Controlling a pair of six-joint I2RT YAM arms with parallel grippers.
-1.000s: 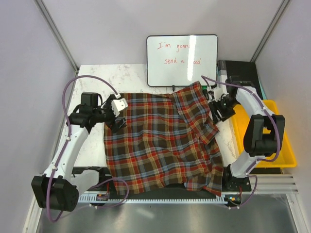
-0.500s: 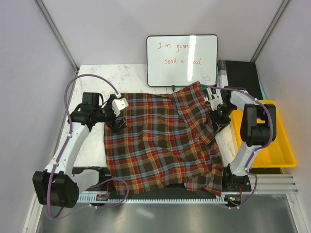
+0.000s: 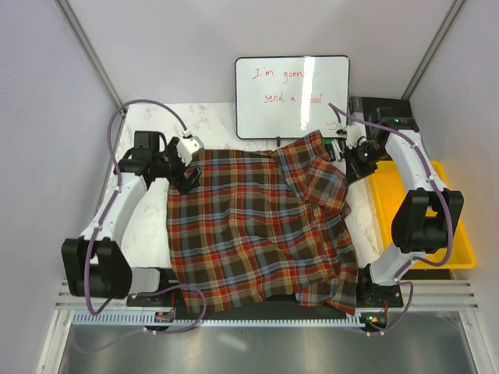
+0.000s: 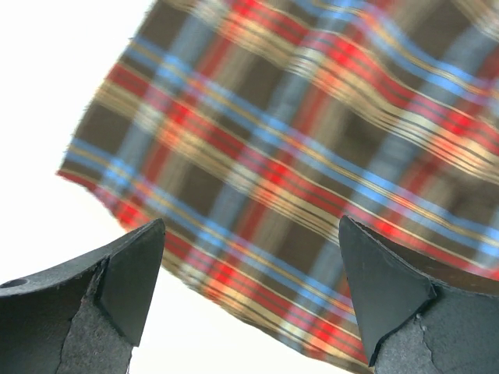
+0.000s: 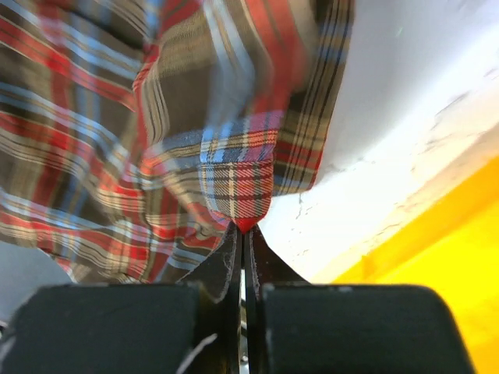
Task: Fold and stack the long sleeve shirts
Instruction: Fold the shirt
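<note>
One long sleeve shirt (image 3: pixel 257 226) in red, brown and blue plaid lies spread over the white table (image 3: pixel 144 226), with a sleeve folded across its right side. My left gripper (image 3: pixel 187 179) hovers over the shirt's far left corner. In the left wrist view that gripper (image 4: pixel 249 234) is open, the plaid corner (image 4: pixel 312 117) lies below the gap, and nothing is between the fingers. My right gripper (image 3: pixel 348 162) is at the shirt's far right edge. The right wrist view shows it (image 5: pixel 243 231) shut on a small pinched tip of plaid cloth (image 5: pixel 234 187).
A whiteboard (image 3: pixel 292 95) with red writing leans at the back of the table. A yellow bin (image 3: pixel 440 234) stands off the right edge, close to the right arm. A black box (image 3: pixel 386 109) sits at the far right corner.
The right gripper has closed onto the shirt's right edge and moved toward the far side. The left gripper stayed open and shifted a little farther back along the shirt's left corner.
</note>
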